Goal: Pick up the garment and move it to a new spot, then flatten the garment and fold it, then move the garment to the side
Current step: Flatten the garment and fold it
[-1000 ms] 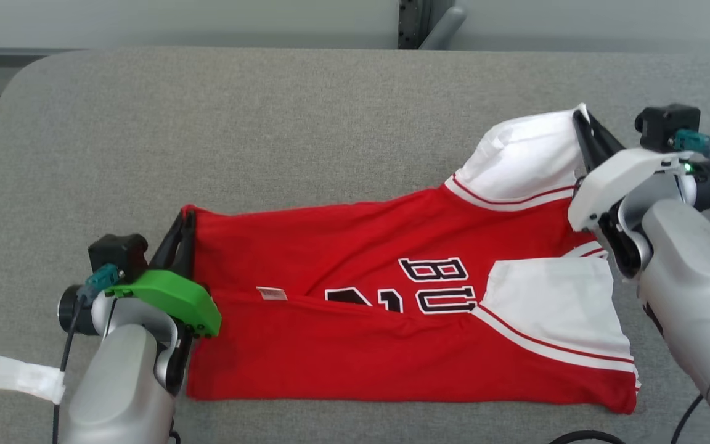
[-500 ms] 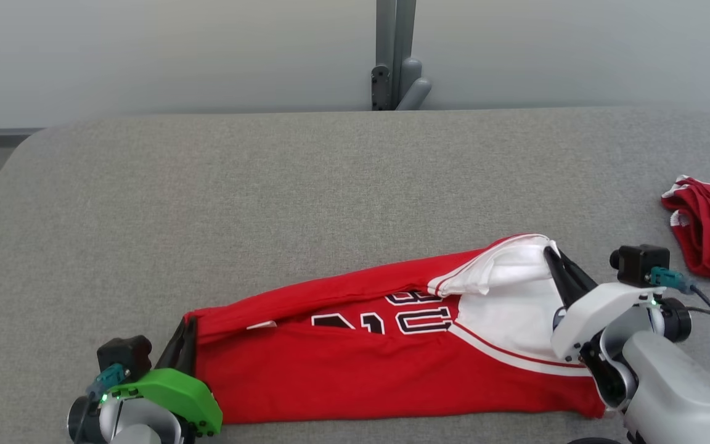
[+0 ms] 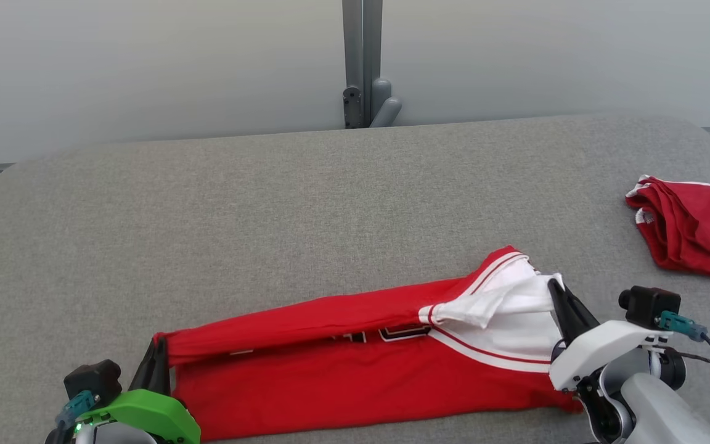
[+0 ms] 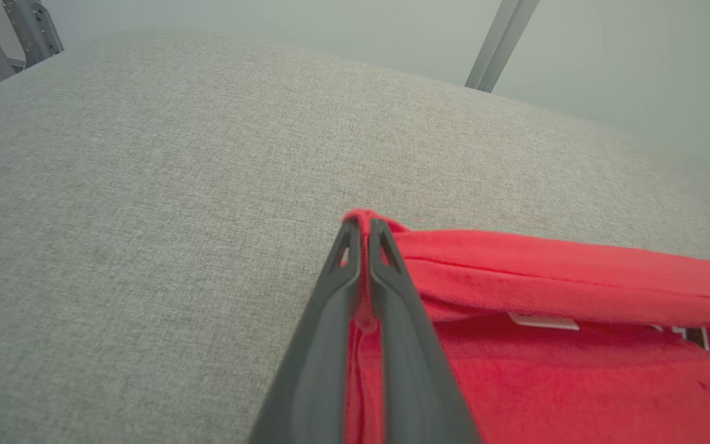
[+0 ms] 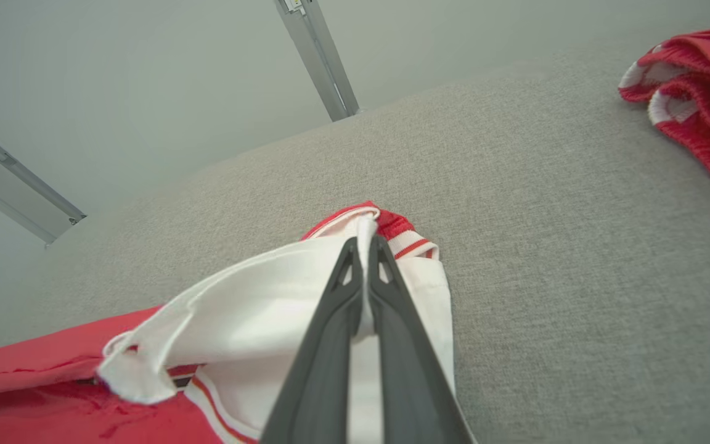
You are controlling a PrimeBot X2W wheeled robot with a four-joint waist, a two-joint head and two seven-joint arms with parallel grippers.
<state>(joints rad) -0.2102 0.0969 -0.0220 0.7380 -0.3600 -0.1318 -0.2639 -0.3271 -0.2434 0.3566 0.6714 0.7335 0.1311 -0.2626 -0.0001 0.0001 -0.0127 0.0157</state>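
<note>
Currently mid-fold, by the look of it: turning the far long edge of the red basketball jersey (image 3: pixel 342 376) over toward the near side of the grey padded table (image 3: pixel 269 203). Stretched along that near side, lower layer flat on the table, upper layer lifted into a long roll, black lettering half hidden beneath it. Pinched at the red hem corner, toward the table's left end, by the left gripper (image 3: pixel 159 348), fingers pressed together on the cloth. Pinched at the white stripe-trimmed corner (image 3: pixel 503 305), toward the table's right end, by the right gripper (image 3: pixel 554 285), likewise clamped tight on fabric.

Next, probably: lowering both corners together onto the near long edge, holding the span taut against sagging midway, and letting go only after lining up the layers. Worth minding: the bunched white panel, likely to crease if laid down as is.

Farther out, toward the table's far right, well apart from the jersey, a second red garment (image 3: pixel 694 228), bunched; beyond the table's far edge, a grey metal post (image 3: pixel 361 61)
</note>
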